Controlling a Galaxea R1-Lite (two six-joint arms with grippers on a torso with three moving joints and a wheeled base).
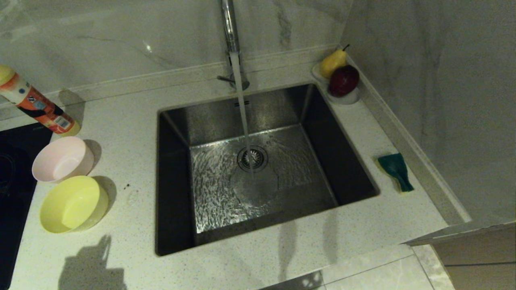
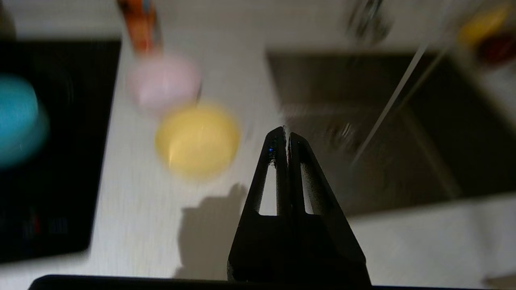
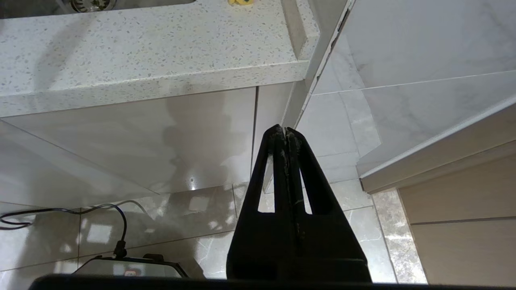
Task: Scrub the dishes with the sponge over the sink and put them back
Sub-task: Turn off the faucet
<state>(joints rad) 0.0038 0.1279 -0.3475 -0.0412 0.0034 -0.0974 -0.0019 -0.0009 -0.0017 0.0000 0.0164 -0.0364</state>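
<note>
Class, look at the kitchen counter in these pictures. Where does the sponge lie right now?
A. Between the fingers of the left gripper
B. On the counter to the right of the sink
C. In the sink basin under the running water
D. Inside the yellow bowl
B: the sponge lies green face up on the counter to the right of the sink, apart from the bowls on the far side.
</note>
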